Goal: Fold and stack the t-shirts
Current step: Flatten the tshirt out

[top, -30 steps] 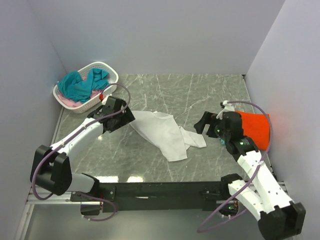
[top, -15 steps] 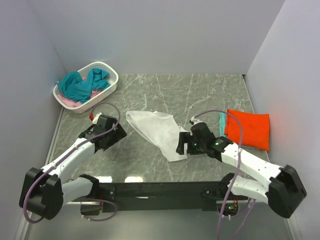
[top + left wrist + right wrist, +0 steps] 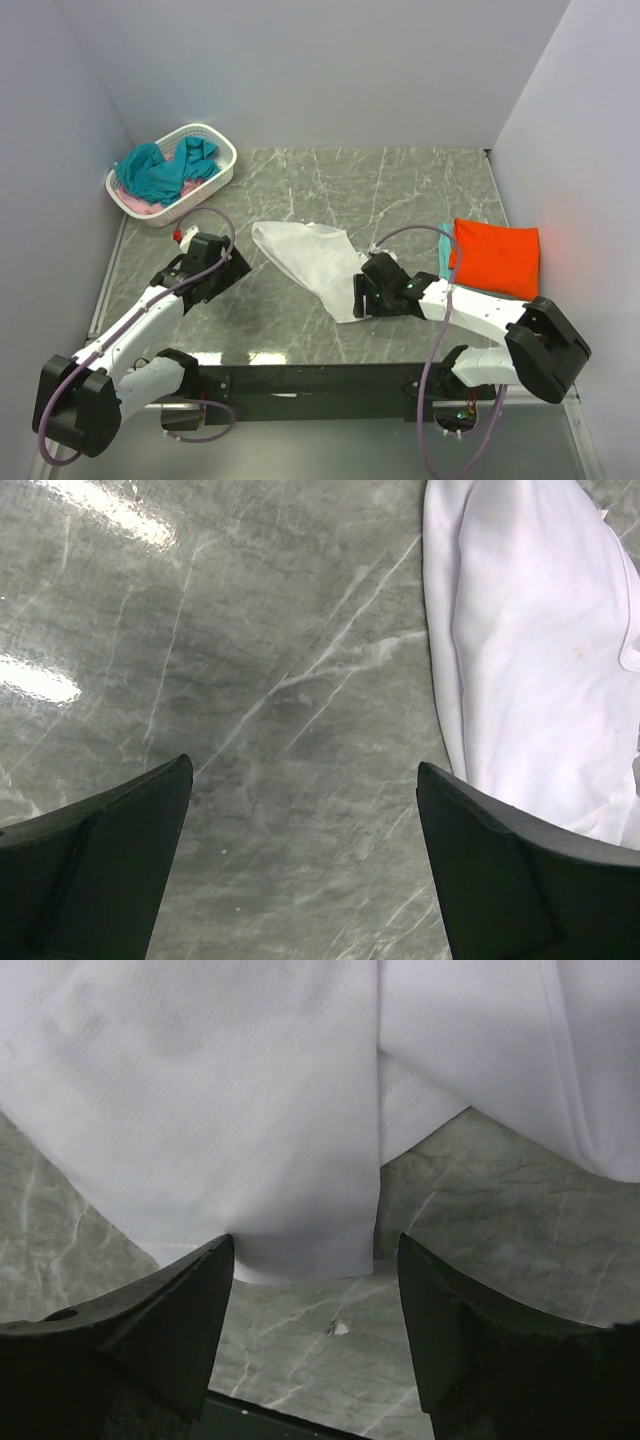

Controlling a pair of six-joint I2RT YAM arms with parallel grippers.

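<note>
Near the front of the table, your white shirt lies crumpled on a slant between the two arms, not yet spread flat. Your right gripper sits low over the shirt's near corner, jaws partly apart and straddling the edge. Cloth lies in the gap, but the wrist view shows no pinch on it yet. That placement suits lifting the corner so you can pull the shirt out flat. Your left gripper hangs wide apart over bare marble just beside the shirt's other edge. It holds nothing and is probably placed to take the opposite side. Off to the right, the orange shirt lies folded on a teal shirt, which looks like the start of your stack. At the back left, the basket holds more teal shirts and a pink shirt, not yet folded.
</note>
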